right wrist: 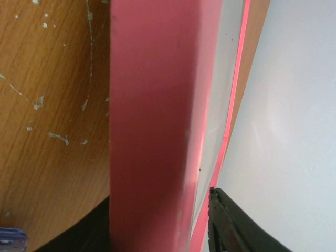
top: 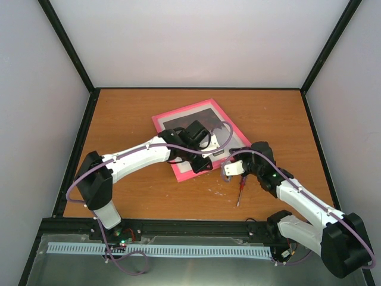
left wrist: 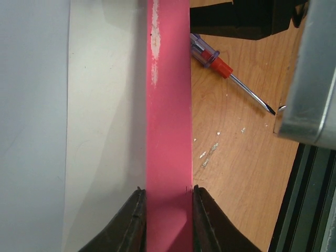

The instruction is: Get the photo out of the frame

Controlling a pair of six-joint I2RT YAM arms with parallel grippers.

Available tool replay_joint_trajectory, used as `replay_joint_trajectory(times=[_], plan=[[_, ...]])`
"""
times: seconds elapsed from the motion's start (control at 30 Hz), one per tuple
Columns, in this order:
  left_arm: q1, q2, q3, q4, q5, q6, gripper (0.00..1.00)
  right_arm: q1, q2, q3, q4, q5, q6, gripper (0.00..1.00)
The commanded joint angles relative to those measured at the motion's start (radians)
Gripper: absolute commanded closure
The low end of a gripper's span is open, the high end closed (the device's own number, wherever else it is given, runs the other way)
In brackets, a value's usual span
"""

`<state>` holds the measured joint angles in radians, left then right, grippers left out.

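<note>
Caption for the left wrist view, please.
Left hand clamps the pink frame; red-handled screwdriver lies on the table beside it.

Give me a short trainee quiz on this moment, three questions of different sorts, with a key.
1. True or false: the screwdriver lies on top of the frame.
2. In the left wrist view, what does the left hand straddle? A) the frame's pink border B) the screwdriver C) the table's edge
3. Short answer: is the photo out of the frame yet?

Key
1. False. It lies on the table, beside the frame.
2. A
3. No. It still shows inside the pink border.
</note>
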<state>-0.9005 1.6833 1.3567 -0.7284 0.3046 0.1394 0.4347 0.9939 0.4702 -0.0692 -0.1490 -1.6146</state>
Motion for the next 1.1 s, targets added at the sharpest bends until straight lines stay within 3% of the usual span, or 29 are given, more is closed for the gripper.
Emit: replay_joint_trajectory(times=[0.0,0.17,0.23,0.3,0.43,0.6,0.87,1.07], plan=[[0.000,-0.057,0.084,0.054,0.019,0.044,0.99,0.012,0.002,-0.013,0.046,-0.005,-0.021,0.62],[0.000,-0.074,0.100,0.050,0.005,0.046,0.99,0.012,-0.004,0.027,-0.009,-0.002,-0.024,0.80],[0.000,-0.092,0.106,0.047,-0.016,0.036,0.95,0.011,-0.003,0.079,-0.082,-0.006,-0.015,0.85],[0.000,-0.117,0.112,0.044,-0.045,0.020,0.83,0.010,-0.006,0.135,-0.155,-0.013,-0.003,0.89],[0.000,-0.236,0.092,0.067,-0.165,-0.007,0.44,-0.001,-0.032,0.225,-0.280,-0.025,-0.001,0.94],[-0.002,-0.489,-0.057,0.184,-0.290,0.019,0.22,-0.068,-0.041,0.374,-0.506,-0.119,0.020,0.96],[-0.008,-0.881,-0.442,0.354,-0.230,0.182,0.23,-0.227,-0.031,0.591,-0.778,-0.267,-0.017,0.97],[-0.009,-0.951,-0.541,0.320,-0.183,0.253,0.26,-0.300,0.018,0.747,-0.938,-0.322,-0.028,0.97]])
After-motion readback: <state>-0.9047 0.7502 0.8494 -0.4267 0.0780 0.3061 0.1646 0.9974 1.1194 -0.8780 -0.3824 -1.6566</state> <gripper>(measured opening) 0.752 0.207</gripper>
